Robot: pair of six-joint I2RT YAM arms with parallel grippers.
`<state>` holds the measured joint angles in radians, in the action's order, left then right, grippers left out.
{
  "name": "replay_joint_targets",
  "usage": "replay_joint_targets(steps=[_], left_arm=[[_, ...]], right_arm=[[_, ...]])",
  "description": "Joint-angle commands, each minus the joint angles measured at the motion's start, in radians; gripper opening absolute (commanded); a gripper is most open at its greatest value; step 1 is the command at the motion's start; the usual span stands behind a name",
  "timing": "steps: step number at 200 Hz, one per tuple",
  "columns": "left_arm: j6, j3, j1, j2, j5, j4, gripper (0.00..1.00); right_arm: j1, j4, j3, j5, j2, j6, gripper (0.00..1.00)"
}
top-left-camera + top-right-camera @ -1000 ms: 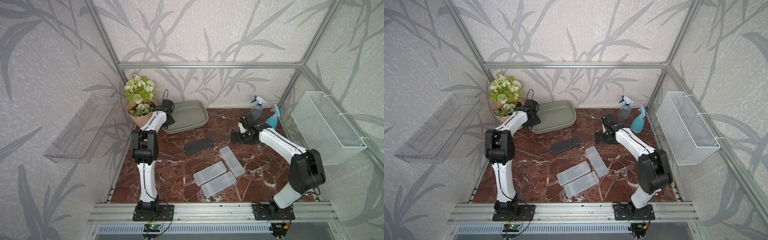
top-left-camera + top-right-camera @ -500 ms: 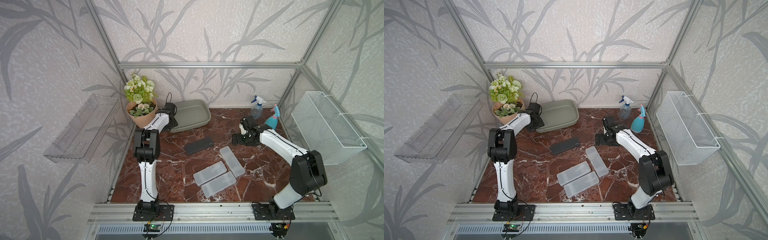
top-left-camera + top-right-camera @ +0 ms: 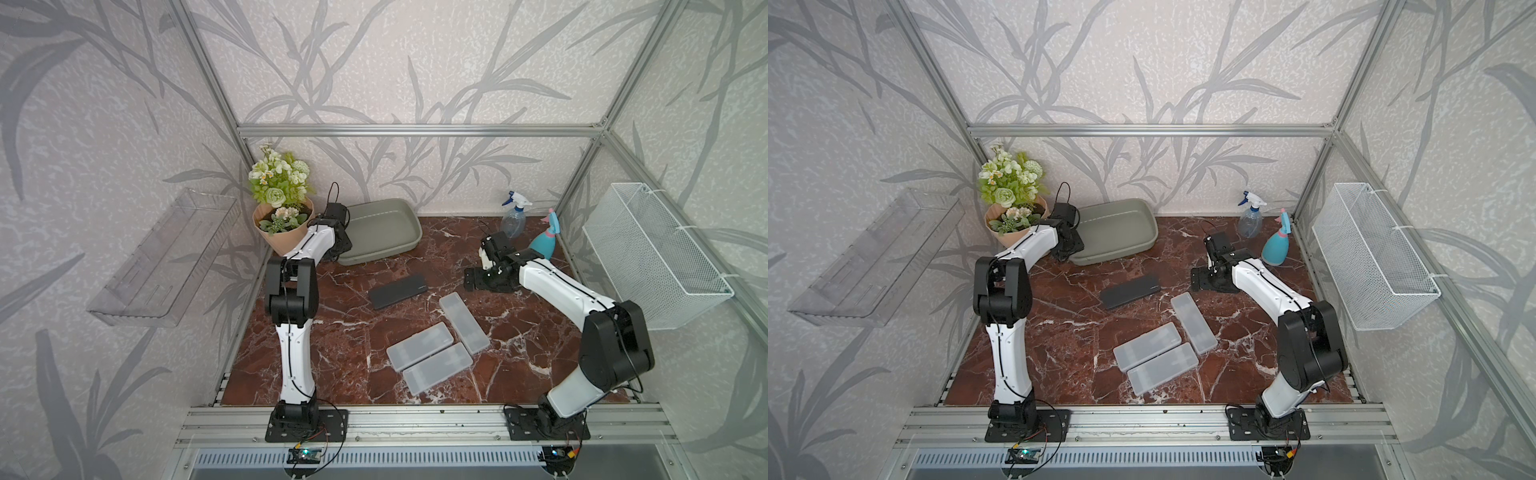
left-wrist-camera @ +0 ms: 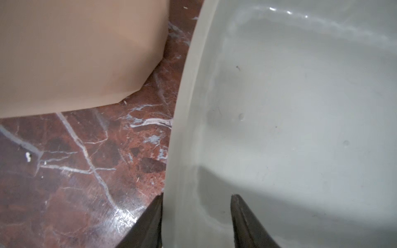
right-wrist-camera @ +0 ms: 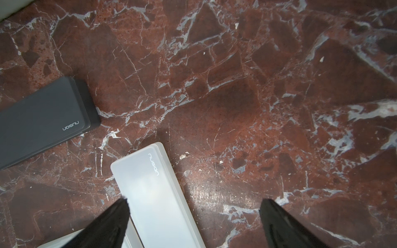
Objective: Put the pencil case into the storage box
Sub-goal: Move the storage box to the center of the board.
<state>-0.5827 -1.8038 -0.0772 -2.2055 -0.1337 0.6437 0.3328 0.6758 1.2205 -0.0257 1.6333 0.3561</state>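
The grey-green storage box (image 3: 382, 228) (image 3: 1117, 228) stands at the back left with nothing in it. My left gripper (image 3: 338, 245) (image 4: 197, 196) is open and straddles the box's left rim (image 4: 187, 107). Its outer finger touches the rim; its inner finger hangs inside the box. A dark pencil case (image 3: 398, 291) (image 5: 43, 120) lies mid-table. Three frosted pencil cases (image 3: 464, 322) (image 3: 419, 345) (image 3: 437, 368) lie nearer the front. My right gripper (image 3: 478, 278) (image 5: 193, 200) hangs wide open over bare marble by the end of a frosted case (image 5: 154, 189).
A flowerpot (image 3: 286, 239) (image 4: 75, 53) stands close to the left of the box. Two spray bottles (image 3: 513, 220) (image 3: 546, 241) stand at the back right. A white wire basket (image 3: 652, 257) hangs on the right wall and a clear trough (image 3: 166, 257) on the left wall.
My left gripper has come down from above the box's left edge onto its rim, and its jaws have narrowed. The right arm has barely moved.
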Motion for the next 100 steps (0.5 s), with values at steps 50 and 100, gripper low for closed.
replay_joint_targets(steps=[50,100], left_arm=[[0.192,0.101,-0.07,0.036,0.222,-0.176,0.15],[0.318,0.193,-0.115,0.112,0.334,-0.221,0.0]], right_arm=[[-0.004,0.012,-0.028,0.035,-0.041,0.015,0.99],[-0.005,0.007,-0.03,0.036,-0.043,0.016,0.99]])
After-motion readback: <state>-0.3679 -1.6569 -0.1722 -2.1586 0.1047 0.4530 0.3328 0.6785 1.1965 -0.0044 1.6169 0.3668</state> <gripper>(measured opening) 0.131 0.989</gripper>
